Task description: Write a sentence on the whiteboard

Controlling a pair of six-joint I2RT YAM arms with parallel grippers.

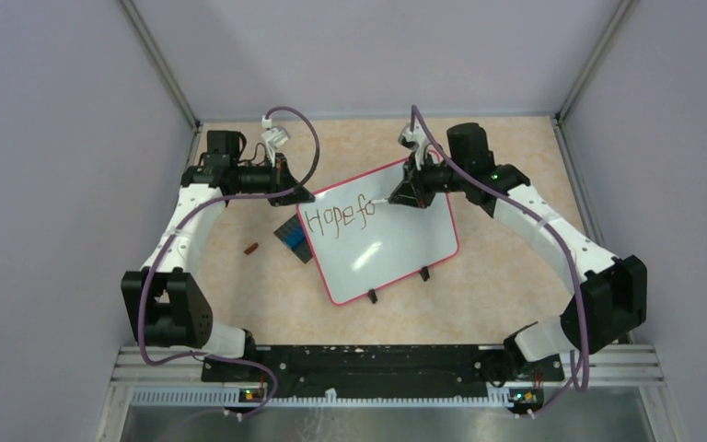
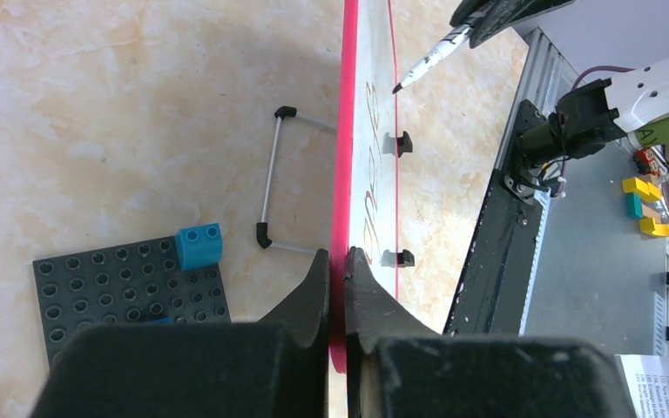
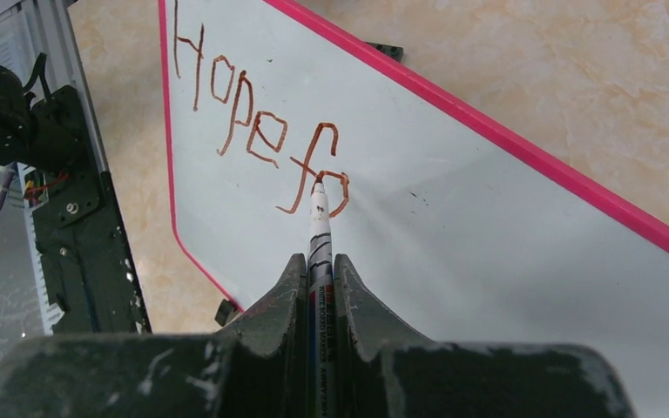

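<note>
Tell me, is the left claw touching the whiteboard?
Touching. The left wrist view shows the left gripper shut on the whiteboard, pinching its pink frame from both sides with no gap.

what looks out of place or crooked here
The whiteboard sits skewed, its edges at an angle to the table. A small brown piece lies loose on the table left of it. Nothing looks spilled or broken.

The whiteboard (image 1: 405, 244), glossy white with a thin pink frame and two black feet on its lower edge, sits askew at centre frame. The sentence (image 1: 336, 219) reads only "Hope fo", in red-brown strokes across the board's upper left.
</note>
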